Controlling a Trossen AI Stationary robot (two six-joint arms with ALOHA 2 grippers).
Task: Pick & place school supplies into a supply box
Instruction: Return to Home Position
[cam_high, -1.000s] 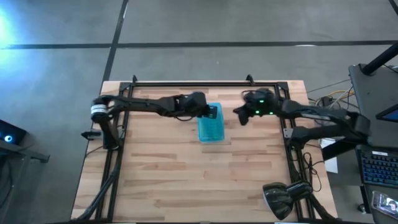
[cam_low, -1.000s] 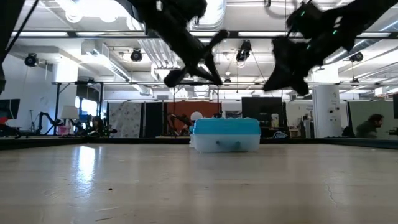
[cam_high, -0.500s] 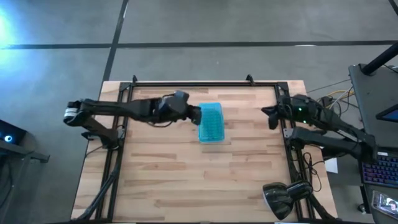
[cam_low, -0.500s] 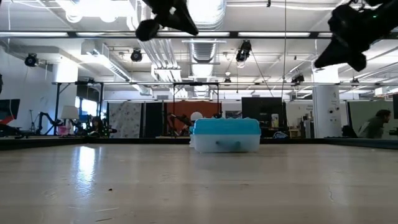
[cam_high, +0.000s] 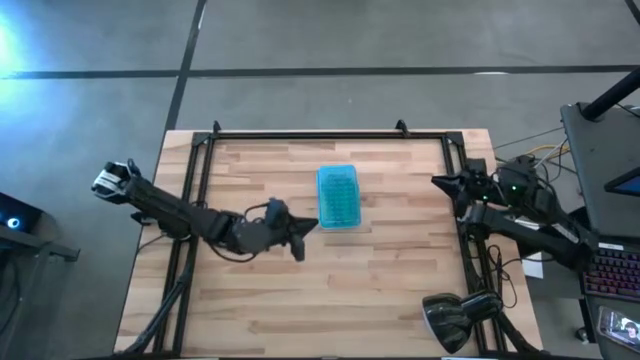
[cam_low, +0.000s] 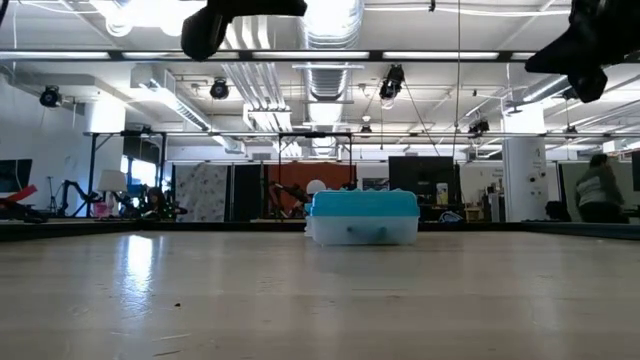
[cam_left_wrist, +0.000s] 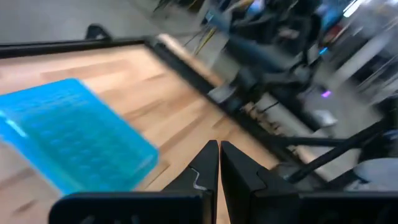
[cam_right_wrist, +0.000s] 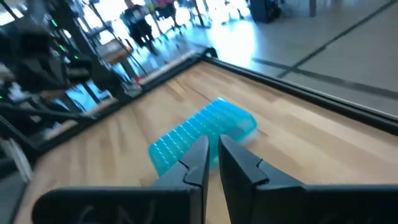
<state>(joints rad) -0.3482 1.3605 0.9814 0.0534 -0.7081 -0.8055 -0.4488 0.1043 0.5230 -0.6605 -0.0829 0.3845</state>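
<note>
Since the supply box (cam_high: 338, 197) sits closed at the middle of the table (cam_high: 400, 285) with no loose supplies in sight, I judge the packing done, with my left gripper (cam_high: 300, 238) near it and my right gripper (cam_high: 446, 186) at the table's edge, both pinched narrow and empty.

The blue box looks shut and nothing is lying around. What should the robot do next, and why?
Probably draw the left tool back toward its own side of the table. The blue box lies closed mid-table with nothing loose around it, and the right tool sits at its table edge, while the left one hangs near the box.
</note>
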